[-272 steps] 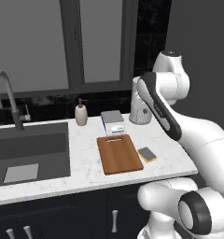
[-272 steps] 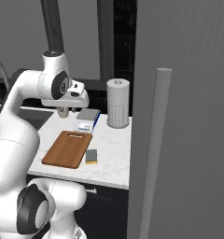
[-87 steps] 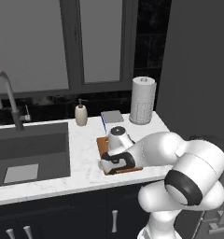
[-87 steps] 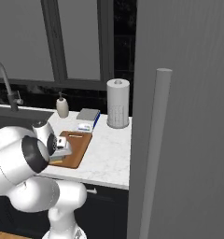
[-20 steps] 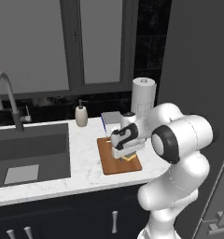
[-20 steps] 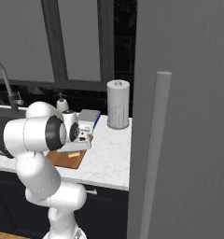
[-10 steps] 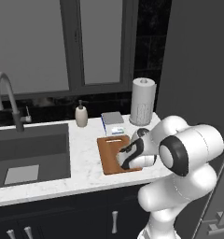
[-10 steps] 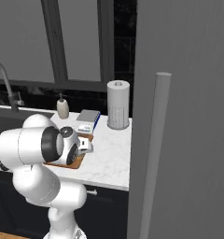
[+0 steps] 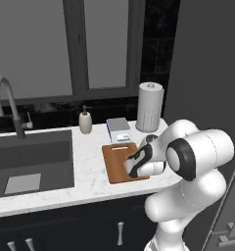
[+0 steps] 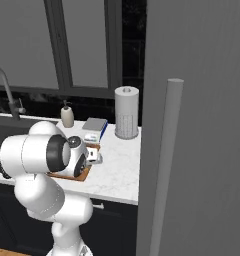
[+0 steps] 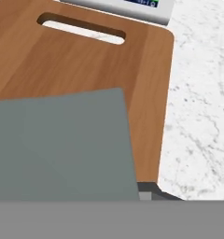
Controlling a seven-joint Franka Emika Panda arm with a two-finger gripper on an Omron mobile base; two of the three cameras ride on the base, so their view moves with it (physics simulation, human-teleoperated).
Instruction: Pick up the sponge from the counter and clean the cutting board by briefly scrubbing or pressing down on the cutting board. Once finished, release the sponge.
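Observation:
The brown cutting board (image 9: pixel 115 158) lies on the white marble counter (image 9: pixel 85 171), its slot handle toward the windows. My gripper (image 9: pixel 131 172) hangs low over the board's near right part, pointing down. In the hand view the sponge (image 11: pixel 62 144) shows its grey-blue top, large and close, tilted over the cutting board (image 11: pixel 86 60). One dark fingertip (image 11: pixel 149 190) rests against the sponge's right edge; the other is hidden behind the sponge. The gripper looks shut on the sponge. From the right base view the hand (image 10: pixel 93 157) covers most of the cutting board (image 10: pixel 81 175).
A grey-topped blue-and-white box (image 9: pixel 118 129) sits just behind the board. A paper towel roll (image 9: pixel 150 107) stands at the back right and a soap dispenser (image 9: pixel 85 121) at the back. The sink (image 9: pixel 31 157) and faucet (image 9: pixel 6 100) are left. A grey post (image 10: pixel 162 165) stands right.
Over the last second the hand has stayed almost still over the board's near right part. The board and box have not moved.

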